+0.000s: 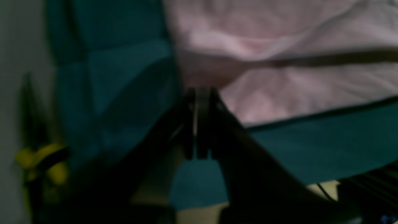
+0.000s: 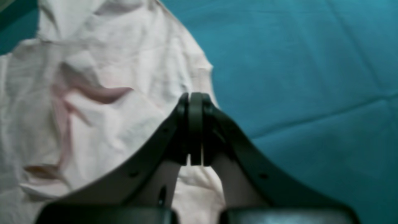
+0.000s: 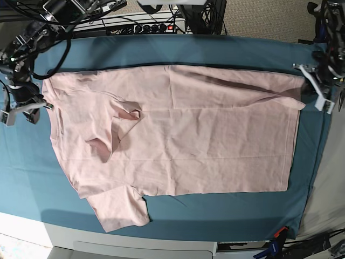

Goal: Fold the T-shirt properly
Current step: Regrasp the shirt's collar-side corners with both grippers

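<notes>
Pale pink cotton fills most of the base view: the T-shirt (image 3: 183, 135) lies spread, plain side up, across the teal table cloth (image 3: 215, 51), its hem toward the right of the frame and its collar end toward the left. One sleeve (image 3: 121, 208) juts out at the lower left, and a fold of fabric is bunched up left of centre.

At the right edge of the base view, the left gripper (image 3: 311, 86) sits at the shirt's upper right corner. Its wrist view shows the jaws pressed together at the edge of the pink fabric, though the blur hides whether cloth is pinched.

At the far left, the right gripper (image 3: 39, 106) meets the shirt's upper left corner. In its wrist view the black fingers (image 2: 195, 124) are closed, over the rim of the wrinkled shirt.
</notes>
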Robot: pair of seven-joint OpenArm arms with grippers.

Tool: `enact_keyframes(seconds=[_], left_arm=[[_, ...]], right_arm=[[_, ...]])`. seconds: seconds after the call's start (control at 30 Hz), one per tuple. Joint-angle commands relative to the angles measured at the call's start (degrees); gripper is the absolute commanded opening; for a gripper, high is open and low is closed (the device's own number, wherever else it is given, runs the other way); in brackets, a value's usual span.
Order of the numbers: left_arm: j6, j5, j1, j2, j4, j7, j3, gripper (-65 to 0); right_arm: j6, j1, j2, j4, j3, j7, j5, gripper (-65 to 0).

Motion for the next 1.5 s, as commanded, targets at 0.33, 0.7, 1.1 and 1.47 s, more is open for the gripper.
enact_keyframes(seconds=[0.33,0.7,1.1,1.47], left_arm=[[0.5,2.2,-11.4,0.7,-10.1,-3.0,9.6,-65.0],[1.5,-3.5,-11.1,-2.2,-9.9,5.1,3.0,-65.0],[4.5,-6.8,-0.4,-2.9,-7.4,6.8,-8.8,-37.1],[-1.5,-12.9,0.5,-2.5,-7.4,9.3,-11.6,-40.9]], right_arm=[[0.0,-1.6,1.6,1.0,-0.1,0.8,1.7,-65.0],[0.0,-12.2,3.5,1.0,0.0,-6.1,6.9,-61.3],[-6.1,-22.5,2.6,0.8,15.1,-5.7,10.0,-31.9],[-5.9,-11.9,2.9,-19.8,17.4,-5.4,16.9,-31.9]])
